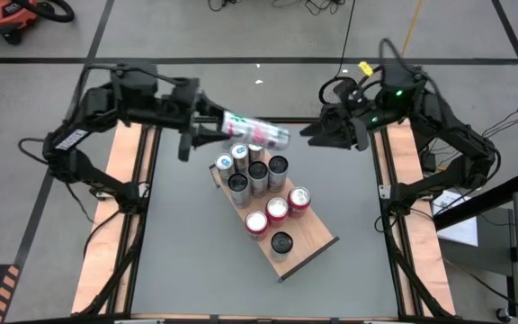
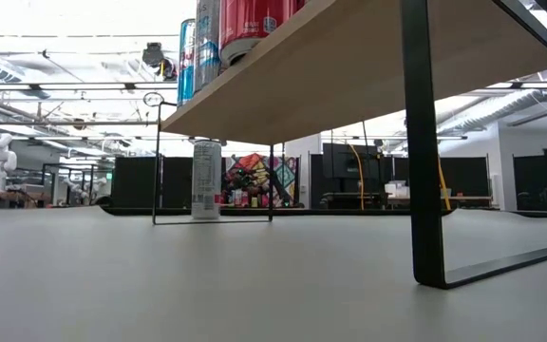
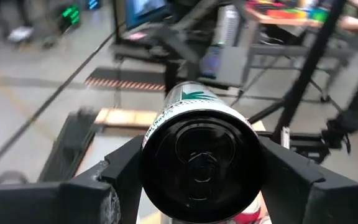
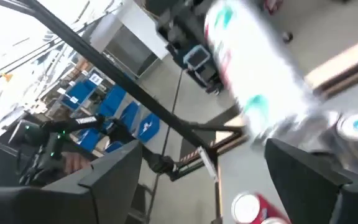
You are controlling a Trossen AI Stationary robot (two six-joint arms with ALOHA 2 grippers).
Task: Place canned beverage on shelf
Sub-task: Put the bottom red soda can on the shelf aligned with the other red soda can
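Nearest the camera in the left wrist view: dark round top of a white can [image 3: 199,163] with green print, filling the lower centre, clamped between the left tool's fingers [image 3: 118,168], one on each side.

Tabletop [image 1: 187,261], grey, fills the middle of the high view, pale wood strips [image 1: 106,243] down its left and right edges.

Shelf [image 1: 308,247], light-brown board with black rim, lies diagonally at frame centre, running from upper left to lower right. Low view shows it raised on thin black legs [image 2: 424,142], board underside [image 2: 349,66] across the top of frame, one tall white can [image 2: 206,180] standing on the tabletop under its far end.

Left arm [image 1: 106,112] comes in from upper left; left tool [image 1: 207,121] holds the white can [image 1: 255,130] lying sideways in the air, over the shelf's upper-left end, above the standing cans.

Right arm [image 1: 439,126] at upper right; right tool [image 1: 317,133] is just right of the held can's free end, apart from it, fingers [image 4: 114,180] spread wide with nothing between them.

Cans on the shelf: dark-top cluster [image 1: 250,171] at the upper-left end, red cans [image 1: 277,211] mid-board, one dark can [image 1: 281,242] alone toward the lower right. Lower-right end of the board is bare.
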